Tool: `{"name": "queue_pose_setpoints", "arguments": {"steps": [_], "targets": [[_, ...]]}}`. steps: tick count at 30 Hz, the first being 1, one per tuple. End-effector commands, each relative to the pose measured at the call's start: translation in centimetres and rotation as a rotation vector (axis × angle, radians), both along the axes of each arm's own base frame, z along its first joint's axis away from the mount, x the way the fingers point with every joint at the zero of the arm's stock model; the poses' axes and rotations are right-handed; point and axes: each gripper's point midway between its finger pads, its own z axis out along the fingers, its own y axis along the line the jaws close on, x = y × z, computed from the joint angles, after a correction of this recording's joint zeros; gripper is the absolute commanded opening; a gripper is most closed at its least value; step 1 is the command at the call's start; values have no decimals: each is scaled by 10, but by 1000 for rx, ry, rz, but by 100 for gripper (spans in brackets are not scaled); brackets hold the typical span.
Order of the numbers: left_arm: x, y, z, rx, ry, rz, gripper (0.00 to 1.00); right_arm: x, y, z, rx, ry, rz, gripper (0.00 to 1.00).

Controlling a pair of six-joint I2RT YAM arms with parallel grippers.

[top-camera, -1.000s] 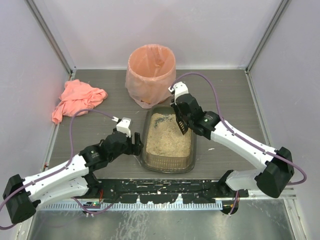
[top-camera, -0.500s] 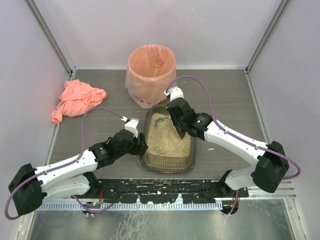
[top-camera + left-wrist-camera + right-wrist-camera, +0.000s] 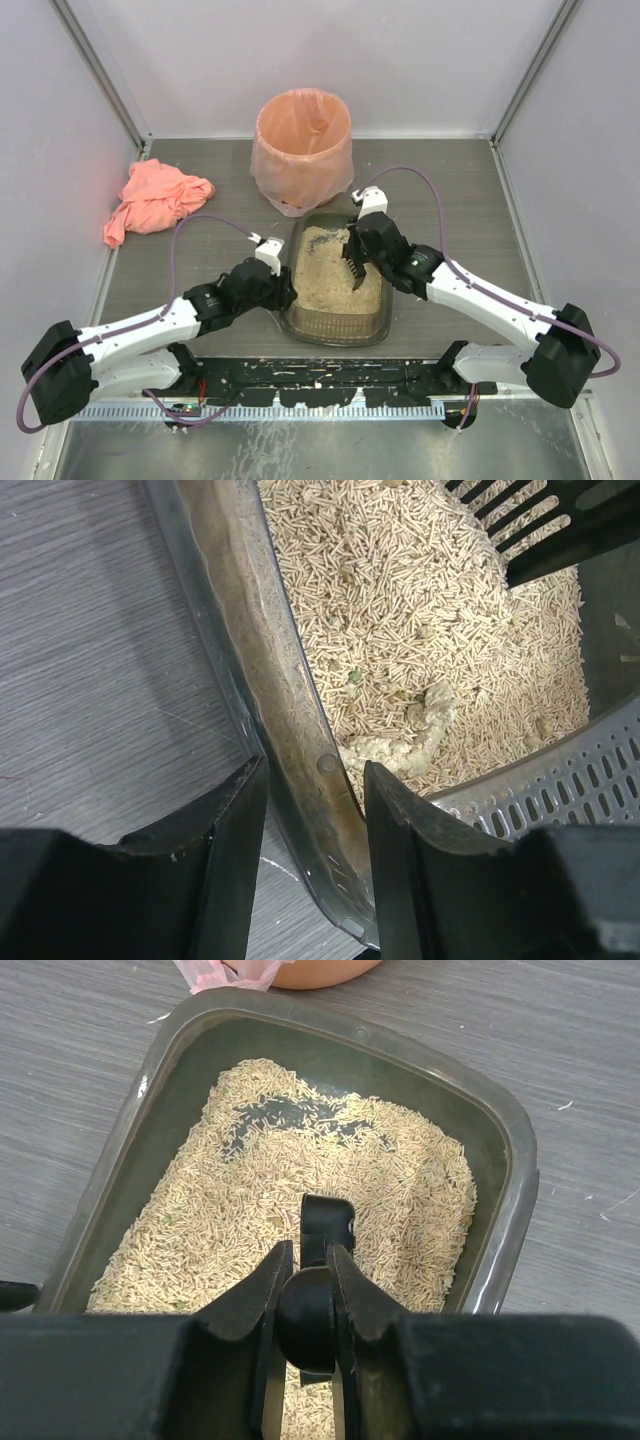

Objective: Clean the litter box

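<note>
Closing over the left wall of the litter box (image 3: 335, 334), the left gripper (image 3: 310, 770) had one finger outside the dark plastic and one inside, not yet clamped on the rim. A second earlier it had stood just beside that wall without touching; half a second earlier it had reached the rim, and now it sat astride it. The right gripper (image 3: 309, 1252) was clamped on the handle of a black slotted scoop (image 3: 357, 266). Over that same second the scoop had wandered only a little within the far half of the tray, ending low over the litter (image 3: 300, 1170) on the right side, tines angled down. The box lay on the grey table (image 3: 450, 190) between the two arms, its far end just short of the round bin (image 3: 300, 150) with its peach liner; a pink cloth (image 3: 155, 200) lay well off to the left. In the left wrist view a pale, greenish clump (image 3: 420, 730) sat in the granules near the inner finger, apart from the scoop's tines. A bare dark patch (image 3: 290, 1120) showed through the litter at the far end. Once the tray was braced, the digging stroke could probably start without the box sliding. Nothing was visibly on the scoop, so the real cleaning looked barely begun: the clump had yet to be reached, lifted and carried to the bin.
</note>
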Motion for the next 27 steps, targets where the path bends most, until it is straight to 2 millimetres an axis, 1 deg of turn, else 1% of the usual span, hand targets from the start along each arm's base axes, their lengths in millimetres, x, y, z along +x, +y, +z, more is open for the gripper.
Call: {"name": "queue_pose_setpoints", "arguments": {"steps": [1, 10, 15, 17, 20, 21, 24, 27], "targets": [[8, -16, 21, -57, -48, -31, 43, -26, 20, -7, 184, 91, 44, 1], [8, -17, 22, -54, -45, -41, 40, -37, 14, -20, 271, 116, 0, 1], [8, -18, 22, -50, -44, -45, 38, -39, 11, -24, 355, 140, -75, 1], [8, -18, 22, -49, -43, -45, 38, -41, 14, -26, 409, 156, -97, 1], [8, -19, 21, -46, -39, -50, 37, -45, 17, -35, 467, 191, -119, 1], [8, -20, 20, -45, -37, -53, 37, -47, 16, -42, 482, 208, -137, 1], [8, -21, 20, -46, -33, -58, 35, -49, 16, -56, 544, 234, -176, 1], [7, -23, 19, -46, -28, -63, 34, -56, 21, -68, 600, 279, -179, 1]]}}
